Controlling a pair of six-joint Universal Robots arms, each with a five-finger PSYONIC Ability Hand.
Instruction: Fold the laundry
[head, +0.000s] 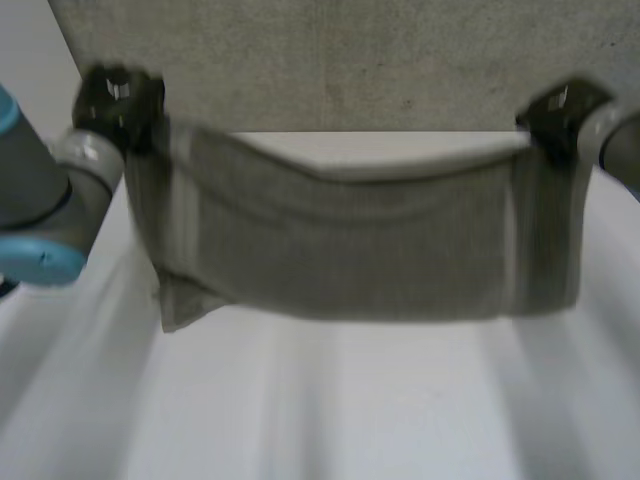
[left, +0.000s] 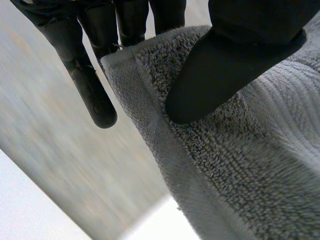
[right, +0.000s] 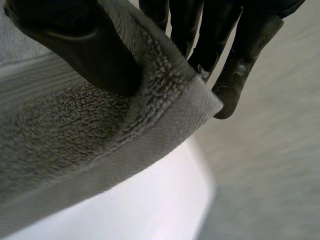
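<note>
A grey terry towel (head: 350, 250) hangs in the air above the white table (head: 330, 410), stretched between my two hands and sagging in the middle. My left hand (head: 115, 100) pinches one upper corner of the towel (left: 240, 165), thumb (left: 220, 75) pressed on the cloth with fingers (left: 90, 90) behind it. My right hand (head: 560, 115) pinches the other upper corner of the towel (right: 90, 135), its thumb (right: 85, 45) on top and its fingers (right: 235, 75) behind. The lower left corner of the towel droops a little.
A grey speckled wall stands beyond the table's far edge. My left arm (head: 40, 220), grey with a light-blue cap, stands beside the towel at the left.
</note>
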